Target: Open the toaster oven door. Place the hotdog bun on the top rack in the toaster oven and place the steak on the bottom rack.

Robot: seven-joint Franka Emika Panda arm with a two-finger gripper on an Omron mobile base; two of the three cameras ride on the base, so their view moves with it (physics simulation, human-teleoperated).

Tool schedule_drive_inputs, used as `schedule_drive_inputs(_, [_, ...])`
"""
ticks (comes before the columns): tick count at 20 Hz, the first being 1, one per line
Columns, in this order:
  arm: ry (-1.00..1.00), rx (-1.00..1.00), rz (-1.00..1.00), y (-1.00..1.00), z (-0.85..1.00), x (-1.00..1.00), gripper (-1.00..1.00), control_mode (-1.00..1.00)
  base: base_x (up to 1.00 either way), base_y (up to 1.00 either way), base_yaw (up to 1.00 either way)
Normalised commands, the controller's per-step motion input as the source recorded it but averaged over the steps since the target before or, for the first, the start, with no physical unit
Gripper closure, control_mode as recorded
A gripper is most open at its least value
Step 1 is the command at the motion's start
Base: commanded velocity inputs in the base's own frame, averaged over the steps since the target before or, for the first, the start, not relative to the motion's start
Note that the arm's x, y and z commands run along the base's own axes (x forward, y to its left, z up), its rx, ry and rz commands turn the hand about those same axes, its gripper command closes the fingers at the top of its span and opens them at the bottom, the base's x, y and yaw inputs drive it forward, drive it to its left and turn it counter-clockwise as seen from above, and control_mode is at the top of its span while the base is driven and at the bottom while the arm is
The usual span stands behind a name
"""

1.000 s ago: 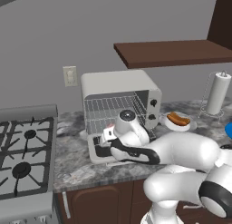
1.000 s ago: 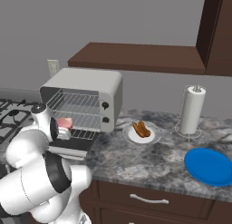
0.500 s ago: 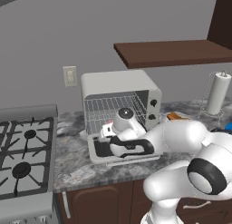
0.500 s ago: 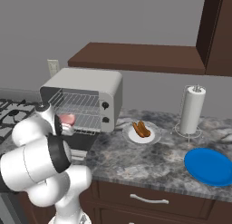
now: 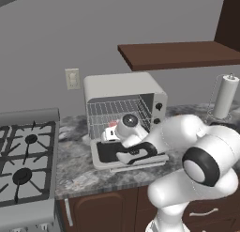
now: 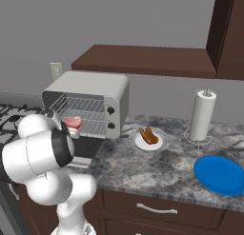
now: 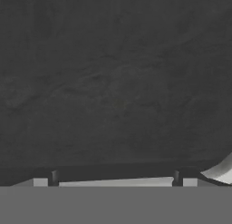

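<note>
The toaster oven (image 5: 123, 87) (image 6: 95, 84) stands on the counter with its door (image 5: 104, 153) (image 6: 88, 146) folded down flat. Inside are the top rack (image 6: 82, 105) and the bottom rack (image 6: 93, 127). The steak (image 6: 72, 122) (image 5: 113, 124) is held up at the front left of the oven's mouth, about level with the bottom rack and partly hidden by my arm. My gripper (image 5: 110, 134) (image 7: 115, 178) hangs just above the door's dark glass (image 7: 116, 82), with the steak between its fingers. The hotdog bun (image 6: 148, 135) rests on a white plate (image 6: 141, 144) right of the oven.
A black-grated stove (image 5: 23, 160) adjoins the counter on the left. A paper towel roll (image 6: 201, 116) stands at the back right and a blue plate (image 6: 221, 174) lies near the front edge. A brown shelf (image 6: 143, 58) hangs above the oven.
My arm has swung so its elbow bulks larger in front of the oven and the hand has shifted over the door. The steak now shows slightly higher. The jaws stayed closed on the steak.
</note>
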Motion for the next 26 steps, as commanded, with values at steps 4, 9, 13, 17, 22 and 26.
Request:
schedule_drive_inputs(4, [-0.12, 0.06, 0.0, 0.02, 0.01, 0.23, -1.0, -1.0, 0.0, 0.0, 0.0])
schedule_drive_inputs(9, [-0.07, 0.04, 0.0, 0.03, 0.07, 0.27, -1.0, -1.0, 0.0, 0.0, 0.0])
schedule_drive_inputs(13, [-0.05, 0.01, 0.0, 0.05, 0.06, 0.34, -1.0, -1.0, 0.0, 0.0, 0.0])
schedule_drive_inputs(17, [0.0, 0.0, -0.01, 0.09, 0.03, 0.33, -1.0, -1.0, 0.0, 0.0, 0.0])
schedule_drive_inputs(22, [0.0, 0.0, -0.01, 0.08, 0.0, 0.29, -1.0, -1.0, 0.0, 0.0, 0.0])
schedule_drive_inputs(26, [-0.01, 0.01, -0.01, 0.07, 0.0, 0.27, -1.0, -1.0, 0.0, 0.0, 0.0])
